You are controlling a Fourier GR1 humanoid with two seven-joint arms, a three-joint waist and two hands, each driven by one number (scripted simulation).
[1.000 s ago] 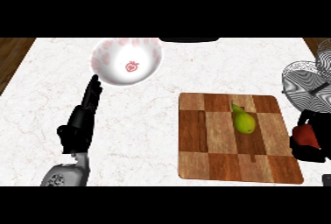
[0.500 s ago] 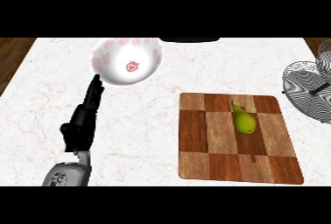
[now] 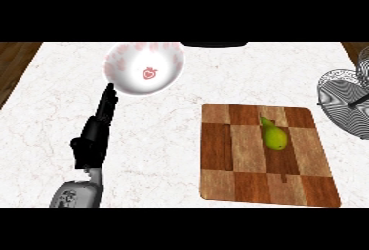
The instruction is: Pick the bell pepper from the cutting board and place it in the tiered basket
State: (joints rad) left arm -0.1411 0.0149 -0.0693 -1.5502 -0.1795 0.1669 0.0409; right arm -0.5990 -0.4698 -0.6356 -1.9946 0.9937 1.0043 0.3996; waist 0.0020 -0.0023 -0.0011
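A green pear, with a narrow neck and a round bottom, lies on the upper right part of the checkered wooden cutting board point(image 3: 241, 166). The tiered basket point(image 3: 347, 100) is a striped wire shape at the right edge, cut off by the frame. My left hand point(image 3: 97, 127) is open at the left, fingers straight and pointing up the counter toward the bowl, far from the pear. My right hand does not show.
A white bowl point(image 3: 144, 68) with red markings sits at the upper left, just beyond the left fingertips. The marble counter point(image 3: 166, 146) spreads between the left arm and the board. A dark object point(image 3: 214, 44) shows at the top edge.
The right hand, seen a second ago at the right edge by the board, has left the view. The left hand and the pear have stayed in place.
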